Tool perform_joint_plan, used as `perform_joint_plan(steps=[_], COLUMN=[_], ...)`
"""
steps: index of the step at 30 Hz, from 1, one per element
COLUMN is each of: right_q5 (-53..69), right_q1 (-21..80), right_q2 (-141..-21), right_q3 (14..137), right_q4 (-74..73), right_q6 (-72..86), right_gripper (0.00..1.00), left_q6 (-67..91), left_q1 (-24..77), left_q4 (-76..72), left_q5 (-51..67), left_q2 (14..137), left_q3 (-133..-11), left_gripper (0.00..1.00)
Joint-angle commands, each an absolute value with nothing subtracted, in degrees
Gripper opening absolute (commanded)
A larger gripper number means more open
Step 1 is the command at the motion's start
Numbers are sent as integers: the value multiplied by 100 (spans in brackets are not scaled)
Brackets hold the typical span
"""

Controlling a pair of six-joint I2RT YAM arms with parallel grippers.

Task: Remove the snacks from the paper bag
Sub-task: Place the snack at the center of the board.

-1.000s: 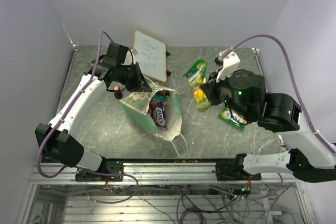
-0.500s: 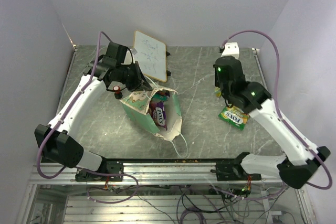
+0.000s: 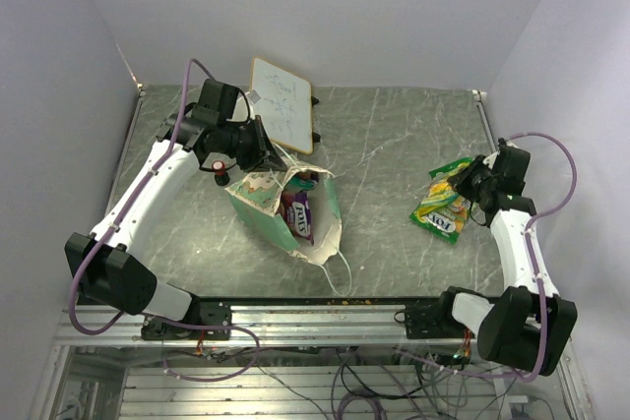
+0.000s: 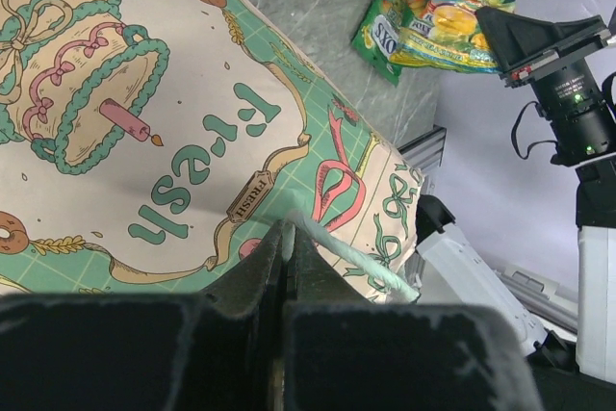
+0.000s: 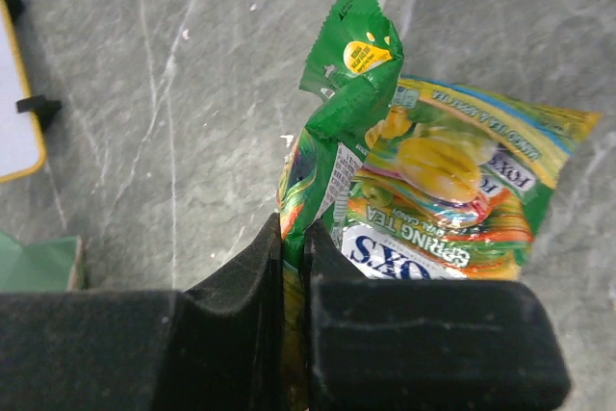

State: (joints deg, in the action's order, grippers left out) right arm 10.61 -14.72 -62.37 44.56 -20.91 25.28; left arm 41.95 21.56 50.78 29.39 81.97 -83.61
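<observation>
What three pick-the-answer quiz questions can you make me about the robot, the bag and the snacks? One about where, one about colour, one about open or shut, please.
1. The Fox's packet lies:
A on the white board
B on the table by the right gripper
C on top of the left arm

2. The pinched packet in the right gripper is mostly:
A green
B black
C white

3. The left gripper is:
A wide open
B shut on the paper bag's string handle
C holding a snack

Answers:
1 B, it lies flat on the grey table.
2 A, its crumpled top is green.
3 B, the fingers meet with the white string coming out between them.
</observation>
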Motion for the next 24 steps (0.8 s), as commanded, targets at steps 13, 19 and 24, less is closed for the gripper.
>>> perform_joint_plan(steps=[13,19,24], right_q5=[2081,1842,1036], right_q1=[-2213,-2422,-2487], right_q2=[-6306,-6595,-6686], right_q3=[3136,2725,2849], right_q4=[-244,-96,-607], right_q6=[2666,2887,2642], right_gripper=[0,6,10], left_q6=[3757,3800,3828], left_q1=[2118,2127,2127], left_q4=[5303,5269,5261], left_q5=[3126,3140,3110], left_q2=[8293,8195,8109], left_q3=[-8774,-8689,-8658], left_gripper=[7,7,7])
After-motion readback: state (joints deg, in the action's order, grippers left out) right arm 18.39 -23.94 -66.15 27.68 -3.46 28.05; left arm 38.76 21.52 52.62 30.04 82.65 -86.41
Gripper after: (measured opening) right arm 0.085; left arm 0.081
